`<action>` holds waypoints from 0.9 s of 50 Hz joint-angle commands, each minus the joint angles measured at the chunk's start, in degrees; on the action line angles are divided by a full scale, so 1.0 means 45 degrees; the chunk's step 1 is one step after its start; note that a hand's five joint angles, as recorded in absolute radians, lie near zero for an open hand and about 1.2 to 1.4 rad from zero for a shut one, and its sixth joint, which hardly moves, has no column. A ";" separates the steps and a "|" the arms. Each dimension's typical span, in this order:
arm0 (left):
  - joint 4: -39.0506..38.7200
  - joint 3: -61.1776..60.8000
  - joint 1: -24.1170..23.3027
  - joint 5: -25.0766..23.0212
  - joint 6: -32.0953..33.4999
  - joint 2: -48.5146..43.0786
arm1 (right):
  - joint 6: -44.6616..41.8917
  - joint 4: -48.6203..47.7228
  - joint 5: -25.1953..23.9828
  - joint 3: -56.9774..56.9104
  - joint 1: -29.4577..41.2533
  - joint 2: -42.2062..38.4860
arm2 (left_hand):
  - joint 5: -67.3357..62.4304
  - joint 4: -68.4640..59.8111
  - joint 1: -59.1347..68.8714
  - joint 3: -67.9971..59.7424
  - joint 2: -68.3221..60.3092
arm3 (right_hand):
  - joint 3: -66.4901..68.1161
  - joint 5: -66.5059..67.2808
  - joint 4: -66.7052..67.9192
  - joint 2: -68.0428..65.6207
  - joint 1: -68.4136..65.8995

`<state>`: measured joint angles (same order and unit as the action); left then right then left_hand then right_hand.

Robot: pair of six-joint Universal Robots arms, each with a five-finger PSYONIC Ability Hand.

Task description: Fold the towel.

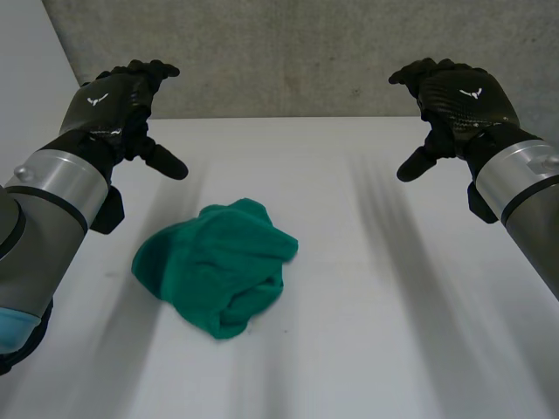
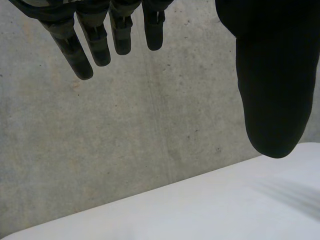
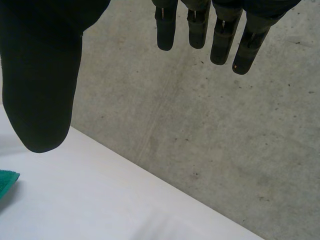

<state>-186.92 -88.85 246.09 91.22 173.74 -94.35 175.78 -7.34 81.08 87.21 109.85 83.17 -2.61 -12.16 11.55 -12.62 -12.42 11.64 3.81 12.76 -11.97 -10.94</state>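
Both arms are raised over the white table (image 1: 367, 288): black left hand (image 1: 113, 100) and black right hand (image 1: 458, 96) spread-fingered, holding nothing, well apart from the crumpled green towel (image 1: 218, 266).

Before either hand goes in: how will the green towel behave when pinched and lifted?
The green towel lies crumpled in soft folds, so likely floppy: lifted by one pinch, it should sag and unfurl. Pushed across the white table, it would probably bunch rather than slide.
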 commanded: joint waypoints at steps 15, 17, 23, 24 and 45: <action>-0.0064 0.1323 -0.1424 -0.0878 0.7182 -0.4260 | -0.1813 0.2333 -0.0263 -0.0416 -0.0094 -0.1333 | -0.0808 -0.0907 0.1043 -0.0805 -0.0849 | -0.0365 -0.0847 -0.0614 0.0438 0.0208; -0.0045 0.1637 -0.1445 -0.0721 0.8047 -0.4967 | -0.1914 0.2334 -0.0263 -0.0336 -0.0074 -0.1393 | -0.1372 -0.1471 0.1607 -0.1369 -0.1413 | -0.0365 -0.0847 -0.0614 0.0438 0.0208; -0.0064 0.2556 -0.1426 -0.0330 0.9145 -0.6922 | -0.2187 0.2021 -0.0205 0.0426 -0.0074 -0.1804 | -0.2716 -0.2815 0.2952 -0.2714 -0.2757 | -0.0365 -0.0847 -0.0614 0.0438 0.0208; -0.0064 0.2634 -0.1406 -0.0330 0.9145 -0.7001 | -0.2187 0.1867 -0.0224 0.0503 -0.0074 -0.1900 | -0.3275 -0.3374 0.3510 -0.3272 -0.3316 | -0.0365 -0.0847 -0.0614 0.0438 0.0208; 0.0073 0.1190 -0.2226 -0.0330 0.9106 -0.2060 | 0.1641 0.0928 -0.2041 -0.1625 0.0063 -0.4206 | -1.4976 -1.5075 1.5211 -1.4973 -1.5017 | -0.0365 -0.0847 -0.0614 0.0438 0.0208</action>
<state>-187.08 -81.57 238.73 89.83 214.03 -109.99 172.11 -4.19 77.71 85.95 110.15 67.09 -53.25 -68.15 64.71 -67.77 -67.57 11.64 3.81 12.76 -11.97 -10.94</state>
